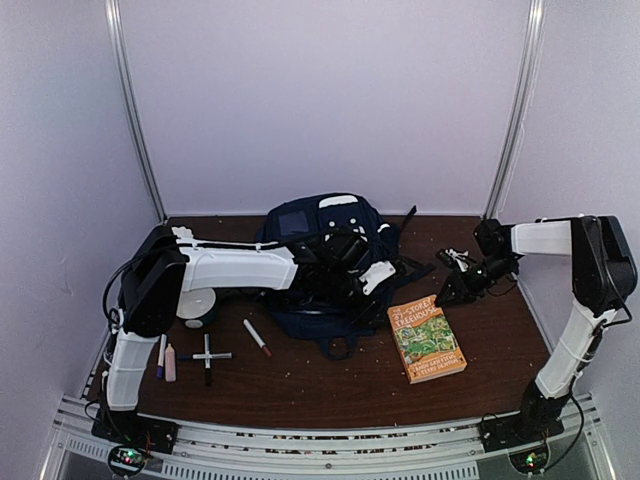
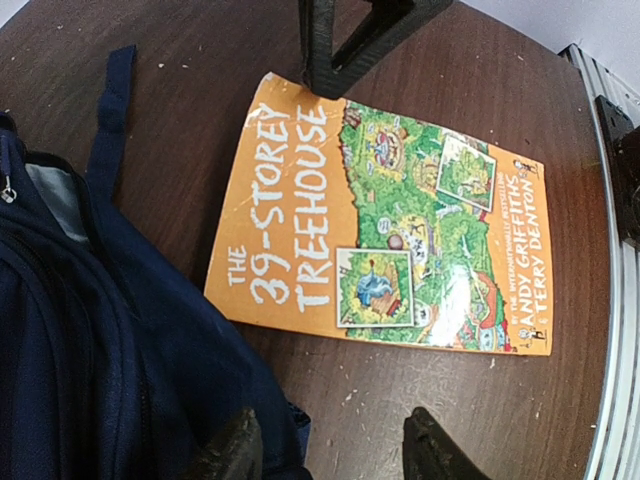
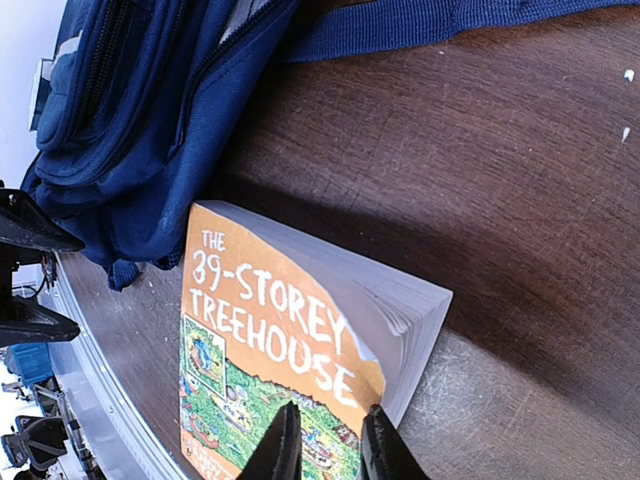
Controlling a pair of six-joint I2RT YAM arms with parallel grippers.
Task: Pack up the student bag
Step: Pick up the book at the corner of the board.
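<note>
One book and several pens lie on the table, so packing looks barely begun. The bag sits mid-table at the back, with the book just beside it.

The left claw, jaws apart and empty, hovers at the bag's edge. The right claw is nearly closed at the book's corner; I cannot tell if it grips.

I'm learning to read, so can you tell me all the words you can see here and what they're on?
"THE 39-STOREY TREEHOUSE": the title, in white letters on the cover of the orange book.
"ANDY GRIFFITHS & TERRY DENTON": the authors' names, on the same cover.
Tiny line above those names: too small to read for sure.
White patches on the student bag: no words that can be read.
</note>
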